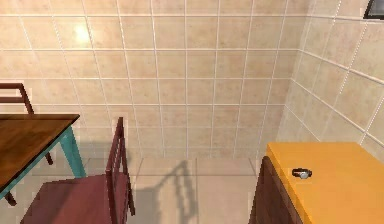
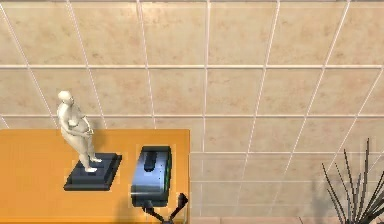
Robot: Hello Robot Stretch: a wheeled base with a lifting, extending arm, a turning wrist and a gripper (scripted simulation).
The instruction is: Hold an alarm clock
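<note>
In the arm side view the hand (image 2: pixel 165 207) shows as a dark body with thin fingers at the bottom edge, about 6 o'clock and a little left of the middle. It sits low, near the right edge of the orange flat-topped table (image 2: pixel 40 170). At its 12 o'clock, meeting it in the picture, lies a dark rectangular box with a glossy blue-grey top (image 2: pixel 152 170). The shape would suit an alarm clock, though no dial or digits can be made out. The box lies over the table's surface near its right end, so I cannot tell whether the hand grips it, rests beside it or holds anything at all. Just beside the box, at its 9 o'clock, a white figure statue (image 2: pixel 74 122) stands upright on a dark square plinth (image 2: pixel 93 176). At 4 o'clock in this view, thin dark spiky plant leaves (image 2: pixel 352 188) rise before the beige tiled wall (image 2: pixel 250 60).

The forward view gives the room ahead. A brown wooden table with teal legs (image 1: pixel 30 135) is at 9 o'clock and a reddish-brown wooden chair (image 1: pixel 85 195) at 7 o'clock. At 4 o'clock an orange tabletop carries a small grey ring-shaped object (image 1: pixel 301 173), too small to name.
</note>
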